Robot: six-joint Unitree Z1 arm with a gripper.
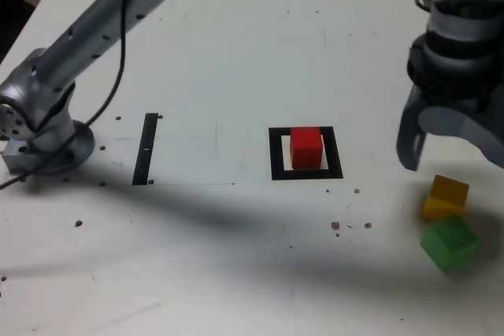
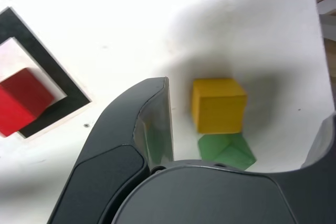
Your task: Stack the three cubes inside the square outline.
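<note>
The end effector (image 1: 453, 159) hangs above the surface (image 1: 236, 53) at the exterior view's right, jaws spread wide and gripping nothing. Directly under it sits the yellow cube (image 1: 446, 197), and the wrist view puts that yellow cube (image 2: 218, 105) right in the gap between the two fingers (image 2: 152, 124), clear of both. The green cube (image 1: 450, 243) sits just beside the yellow one, nearer the camera in the exterior view, their corners close or touching; it cannot be told which. In the wrist view, the green cube (image 2: 227, 150) peeks out partly behind the end effector's body. Well apart from that pair, the red cube (image 1: 305, 148) rests alone inside the square outline (image 1: 276, 153), on its white centre. A thin black strip (image 1: 146, 148) lies further toward the exterior view's left, near the arm's base (image 1: 47, 143).
</note>
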